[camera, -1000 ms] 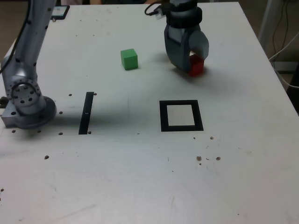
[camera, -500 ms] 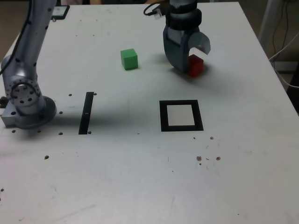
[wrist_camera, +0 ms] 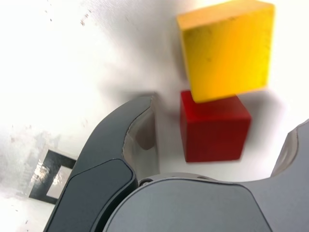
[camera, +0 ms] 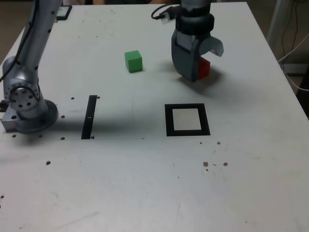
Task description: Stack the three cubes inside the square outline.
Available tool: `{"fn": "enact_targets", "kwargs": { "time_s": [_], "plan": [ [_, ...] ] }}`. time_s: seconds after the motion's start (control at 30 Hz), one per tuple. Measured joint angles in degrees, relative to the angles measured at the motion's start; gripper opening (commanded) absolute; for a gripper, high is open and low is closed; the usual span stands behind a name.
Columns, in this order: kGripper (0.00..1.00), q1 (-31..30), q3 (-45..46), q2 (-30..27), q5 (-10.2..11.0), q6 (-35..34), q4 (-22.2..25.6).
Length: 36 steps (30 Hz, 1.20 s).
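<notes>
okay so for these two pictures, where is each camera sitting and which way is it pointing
Exterior view: off the arm, above the table's near edge, looking down across it; shows the arm's base, links and gripper, green cube and square outline.
Wrist view: on the wrist, looking along the open jaws at the red cube and yellow cube; shows both jaws.
Shared: the gripper, red cube and square outline.
</notes>
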Motion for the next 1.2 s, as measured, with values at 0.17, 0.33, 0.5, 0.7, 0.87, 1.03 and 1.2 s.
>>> {"fn": "enact_targets", "kwargs": {
  "time_s": [0.17,0.33,0.5,0.7,0.87,1.03,1.2],
  "plan": [
    [0.8,0.4,-0.9,0.8,0.0,-0.2,0.7],
    [0.68,0.9,-2.1,1.6,-0.3,-0.2,2.1],
    [0.58,0.9,-3.1,2.5,-1.3,-0.2,2.8],
    [0.44,0.9,-3.3,2.7,-1.7,-0.2,2.3],
    [0.3,0.9,-3.3,2.7,-1.0,-0.2,0.8],
    [0.14,1.2,-3.1,2.5,0.1,-0.2,-1.0],
    [0.06,0.8,-0.8,0.2,1.8,-0.4,-2.3]
  ]
}}
